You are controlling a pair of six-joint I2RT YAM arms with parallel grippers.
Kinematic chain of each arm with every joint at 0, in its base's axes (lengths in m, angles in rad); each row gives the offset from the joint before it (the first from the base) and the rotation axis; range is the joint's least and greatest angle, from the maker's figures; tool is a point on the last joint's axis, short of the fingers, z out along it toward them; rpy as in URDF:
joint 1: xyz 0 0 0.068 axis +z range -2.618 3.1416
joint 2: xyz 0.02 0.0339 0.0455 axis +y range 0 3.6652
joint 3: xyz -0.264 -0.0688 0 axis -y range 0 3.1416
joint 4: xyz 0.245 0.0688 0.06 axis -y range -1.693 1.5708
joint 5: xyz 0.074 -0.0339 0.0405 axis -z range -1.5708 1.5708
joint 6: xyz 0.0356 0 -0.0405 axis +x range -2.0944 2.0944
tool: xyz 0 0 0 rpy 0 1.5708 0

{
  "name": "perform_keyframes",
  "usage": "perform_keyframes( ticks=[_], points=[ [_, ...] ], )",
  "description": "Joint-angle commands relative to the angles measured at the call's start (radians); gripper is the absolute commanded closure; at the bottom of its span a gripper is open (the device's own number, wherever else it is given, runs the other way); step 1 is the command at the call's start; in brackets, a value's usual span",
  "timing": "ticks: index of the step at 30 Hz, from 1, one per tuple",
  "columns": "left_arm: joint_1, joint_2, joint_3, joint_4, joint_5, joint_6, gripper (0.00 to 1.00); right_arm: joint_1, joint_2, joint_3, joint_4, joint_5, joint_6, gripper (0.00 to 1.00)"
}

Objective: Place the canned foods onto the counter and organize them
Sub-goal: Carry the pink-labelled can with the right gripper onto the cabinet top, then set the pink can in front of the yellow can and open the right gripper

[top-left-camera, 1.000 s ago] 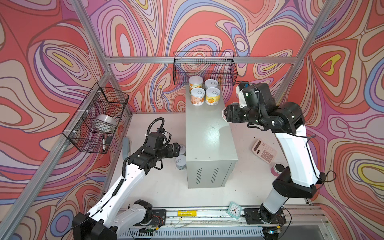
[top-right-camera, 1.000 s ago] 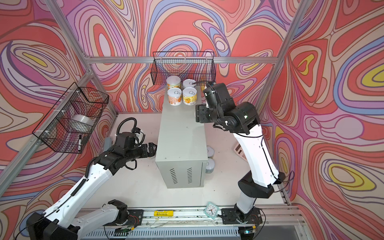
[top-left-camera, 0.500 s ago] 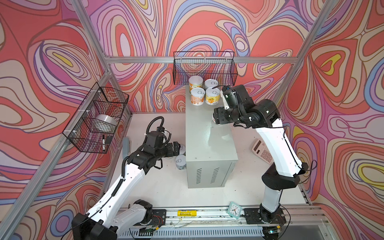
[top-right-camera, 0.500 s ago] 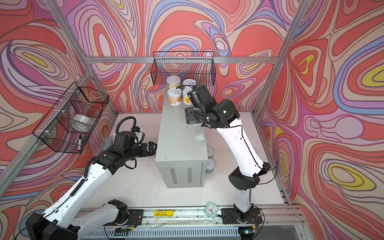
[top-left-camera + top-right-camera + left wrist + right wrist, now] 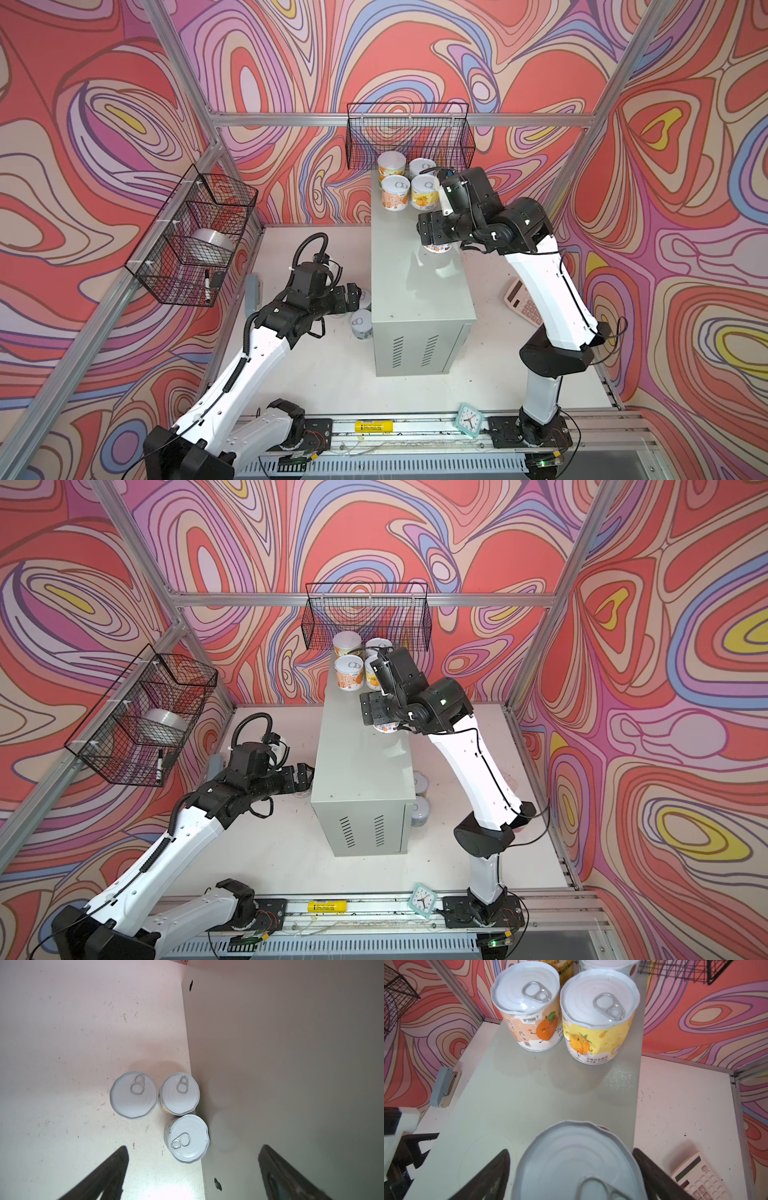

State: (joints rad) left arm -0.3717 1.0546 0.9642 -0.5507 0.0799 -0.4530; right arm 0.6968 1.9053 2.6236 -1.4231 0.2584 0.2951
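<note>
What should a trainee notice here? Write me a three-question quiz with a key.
1. Count: how many cans stand on the white table beside the counter in the left wrist view?
2. True or false: the left gripper holds a can.
3. The can at the right gripper is: A on the counter top; B on the white table; C in the left gripper.
Key: 1 three; 2 false; 3 A.
</note>
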Motion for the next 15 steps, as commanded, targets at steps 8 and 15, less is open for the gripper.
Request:
perform_keyframes(
  ticks=[8,15],
  points=[
    [0.007,-0.028,-0.027,-0.004,0.010,0.004,0.03,0.008,-0.125,-0.120,0.169,-0.047,0.019,0.02],
    [0.006,-0.035,-0.030,-0.002,0.005,0.004,0.03,0.008,-0.237,-0.234,0.163,-0.030,0.031,0.03]
  ],
)
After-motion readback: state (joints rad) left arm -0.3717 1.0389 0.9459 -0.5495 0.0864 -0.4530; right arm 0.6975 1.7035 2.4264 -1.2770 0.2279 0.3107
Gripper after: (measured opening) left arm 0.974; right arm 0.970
